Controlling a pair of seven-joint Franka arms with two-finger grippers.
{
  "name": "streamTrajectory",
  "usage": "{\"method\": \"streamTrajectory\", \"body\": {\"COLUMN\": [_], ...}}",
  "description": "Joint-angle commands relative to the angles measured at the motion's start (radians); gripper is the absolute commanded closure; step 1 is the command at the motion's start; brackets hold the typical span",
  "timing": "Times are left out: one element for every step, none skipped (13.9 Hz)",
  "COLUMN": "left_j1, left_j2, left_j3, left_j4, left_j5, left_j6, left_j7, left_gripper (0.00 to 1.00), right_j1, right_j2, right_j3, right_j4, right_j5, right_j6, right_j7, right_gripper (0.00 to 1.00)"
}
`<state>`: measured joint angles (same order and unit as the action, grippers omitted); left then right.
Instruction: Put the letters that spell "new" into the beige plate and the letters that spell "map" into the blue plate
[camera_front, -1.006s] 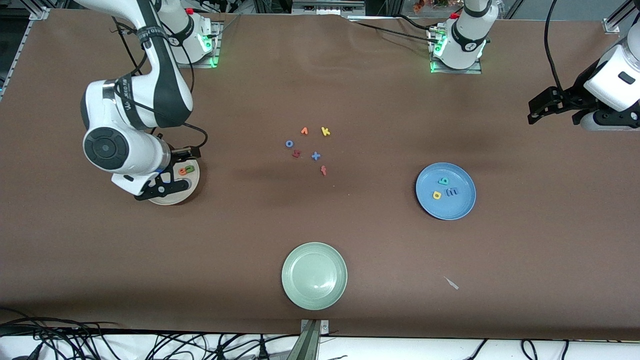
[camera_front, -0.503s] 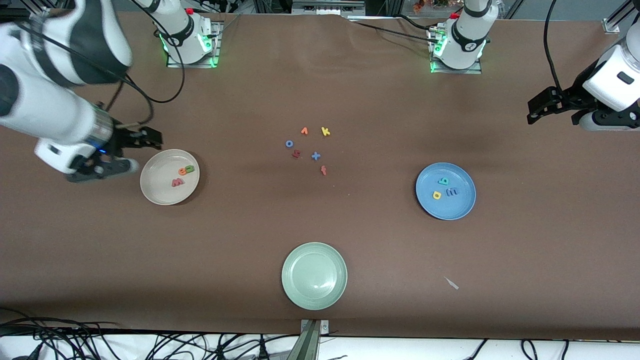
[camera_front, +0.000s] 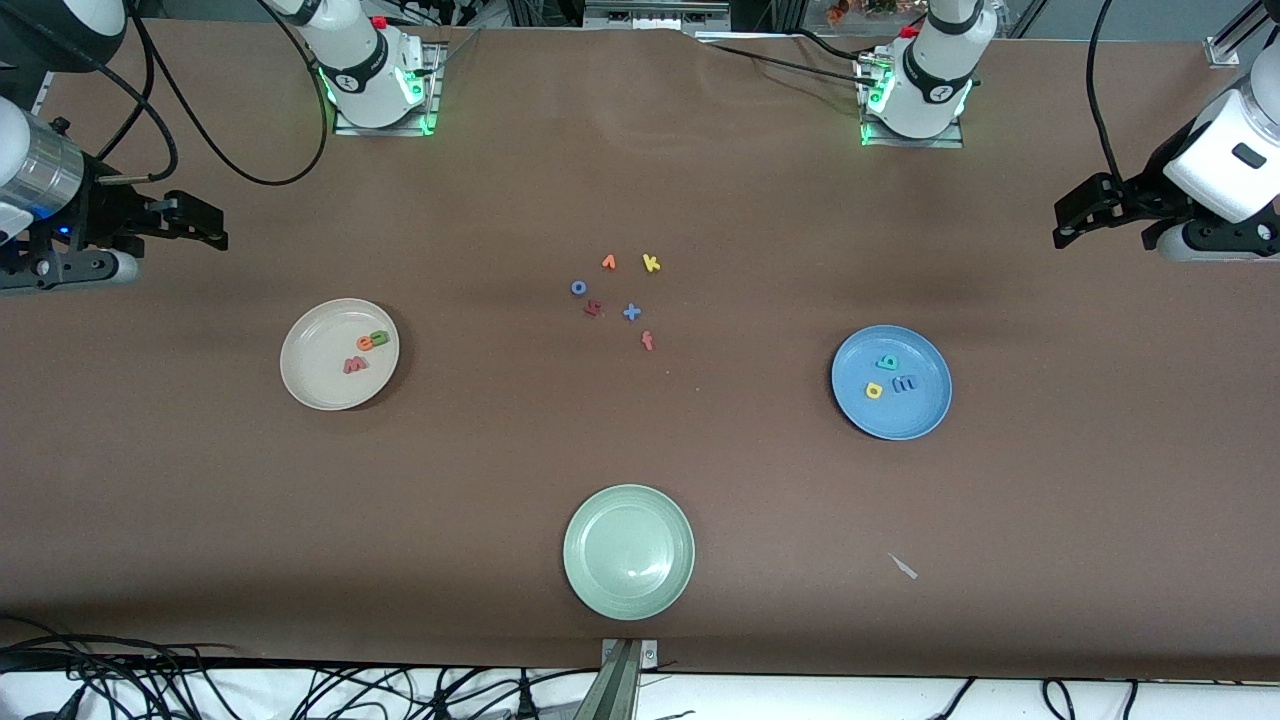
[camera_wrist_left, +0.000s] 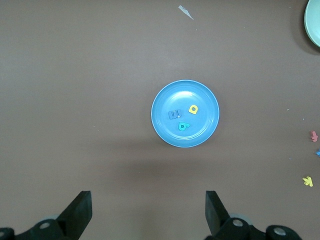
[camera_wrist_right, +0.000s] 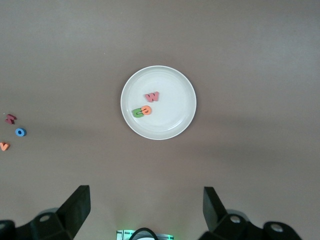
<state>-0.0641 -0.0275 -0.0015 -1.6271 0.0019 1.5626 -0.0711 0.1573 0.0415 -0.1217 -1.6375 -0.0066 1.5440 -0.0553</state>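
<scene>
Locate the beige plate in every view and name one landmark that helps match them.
Front view: the beige plate sits toward the right arm's end of the table.
Left wrist view: not in it.
Right wrist view: the plate is mid-picture.
Shared landmark: the red-pink w lying in it.

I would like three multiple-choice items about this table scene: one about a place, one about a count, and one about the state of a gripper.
1. Where does the red-pink w lie?
A. in the beige plate
B. in the pale green plate
C. on the bare table

2. How many letters lie in the blue plate?
A. one
B. three
C. five

3. In what state is the right gripper?
A. shut on a letter
B. open and empty
C. shut on a plate

Answers:
1 A: the w rests in the beige plate beside the orange e and green n.
2 B: the blue m, yellow a and teal-green p lie there.
3 B: the right wrist view shows its fingers spread with nothing between them.
</scene>
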Motion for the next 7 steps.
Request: {"method": "streamTrajectory", "body": {"left_j1": [-0.006,-0.006,-0.006,-0.006,-0.006,-0.008,-0.01], "left_j2": [0.014,0.015,0.014,0.014,0.015,0.014,0.014], "left_j3": [0.0,-0.002,0.0,-0.002,0.0,-0.002,-0.002], "left_j4": [0.03,0.03,0.03,0.03,0.03,0.03,0.03], "left_j5": [0.023,0.023,0.023,0.023,0.023,0.023,0.023], "left_j6": [-0.019,-0.019,-0.019,-0.019,-0.019,-0.019,-0.019], "left_j7": [0.007,0.007,0.007,0.007,0.007,0.005,0.005], "left_gripper": [0.0,0.0,0.0,0.0,0.0,0.0,0.0], "right_j1": [-0.036,-0.036,-0.036,-0.038,-0.038,-0.038,-0.038], "right_j2": [-0.031,-0.031,-0.031,-0.031,-0.032,-0.034,-0.032], "right_j3": [0.02,0.02,0.02,0.02,0.02,0.02,0.02], "right_j4": [-0.008,-0.008,-0.008,-0.008,-0.008,-0.008,-0.01], "right_j5": [-0.013,-0.013,-0.009,-0.007,-0.006,-0.004,-0.004], "right_j6": [0.01,0.022,0.024,0.024,0.022,0.022,0.024], "right_j7": [0.064,0.066,0.068,0.068,0.068,0.068,0.068], "right_gripper": [0.0,0.0,0.0,0.0,0.0,0.0,0.0]}}
